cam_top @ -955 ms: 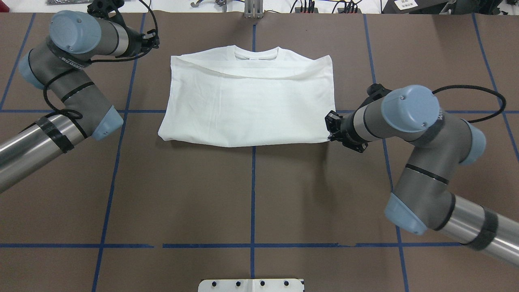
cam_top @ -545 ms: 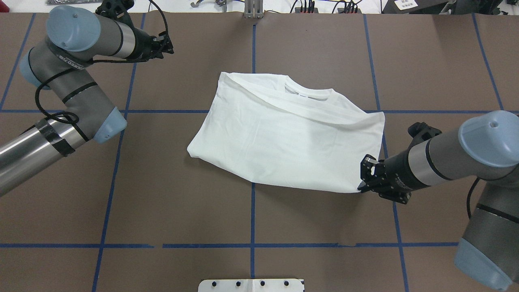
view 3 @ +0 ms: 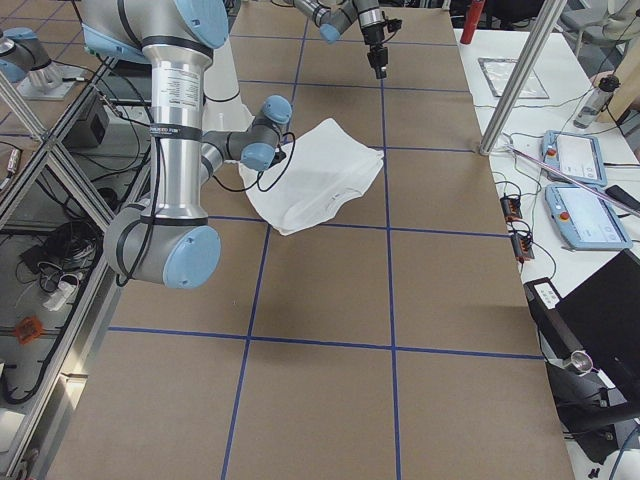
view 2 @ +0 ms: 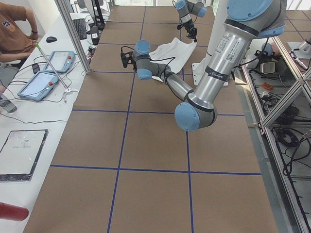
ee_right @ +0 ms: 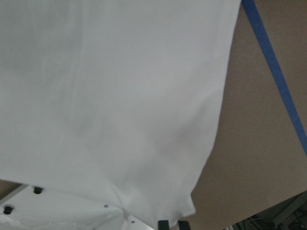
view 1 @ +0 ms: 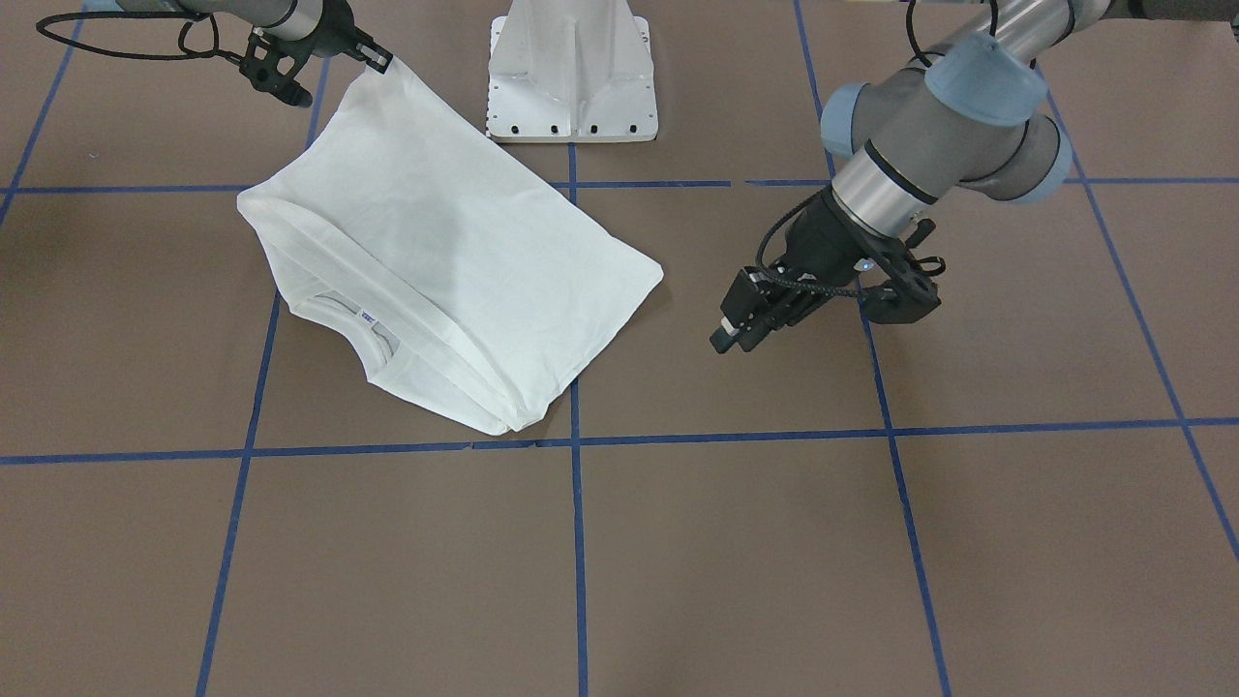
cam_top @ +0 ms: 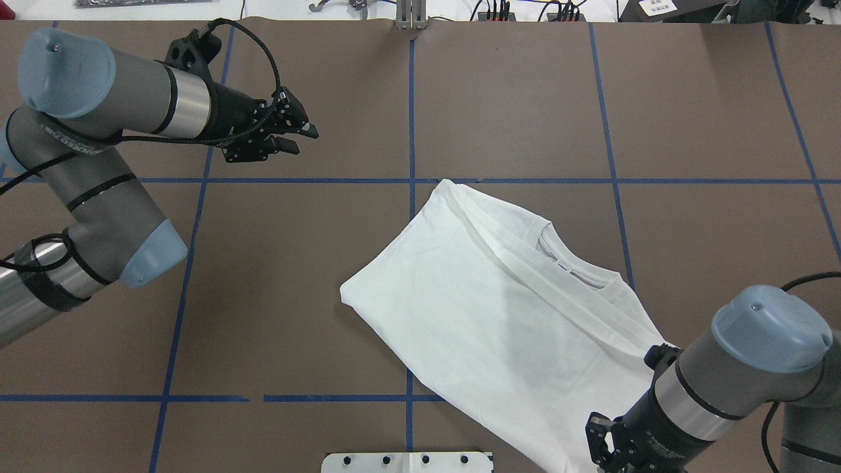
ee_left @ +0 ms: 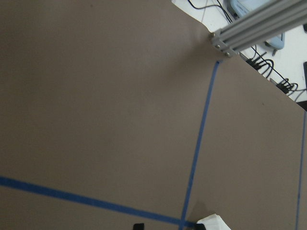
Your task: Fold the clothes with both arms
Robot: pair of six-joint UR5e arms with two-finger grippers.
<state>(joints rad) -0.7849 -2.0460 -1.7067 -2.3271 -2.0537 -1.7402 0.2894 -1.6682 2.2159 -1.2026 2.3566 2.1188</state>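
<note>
The white T-shirt (cam_top: 506,322) lies folded and slanted on the brown table, its ribbed collar (cam_top: 570,266) and small neck label (view 1: 368,315) facing up. Small printed text shows on the label. My right gripper (cam_top: 594,453) is shut on the shirt's near right corner, close to the white pedestal base; in the front view (view 1: 377,62) the corner is pinched between its fingers. The right wrist view shows white cloth above the closed fingertips (ee_right: 171,223). My left gripper (cam_top: 301,136) is open and empty, raised over bare table to the left of the shirt, also seen in the front view (view 1: 724,337).
The white pedestal base (cam_top: 407,462) stands at the table's near edge, beside the held corner. Blue tape lines (cam_top: 410,112) cross the brown table (cam_top: 276,295). An aluminium post (ee_left: 254,28) and cables stand at the far edge.
My right gripper has dragged the shirt toward the robot and to the right, turning it slantwise. My left gripper has moved right and nearer, toward the shirt's old place.
</note>
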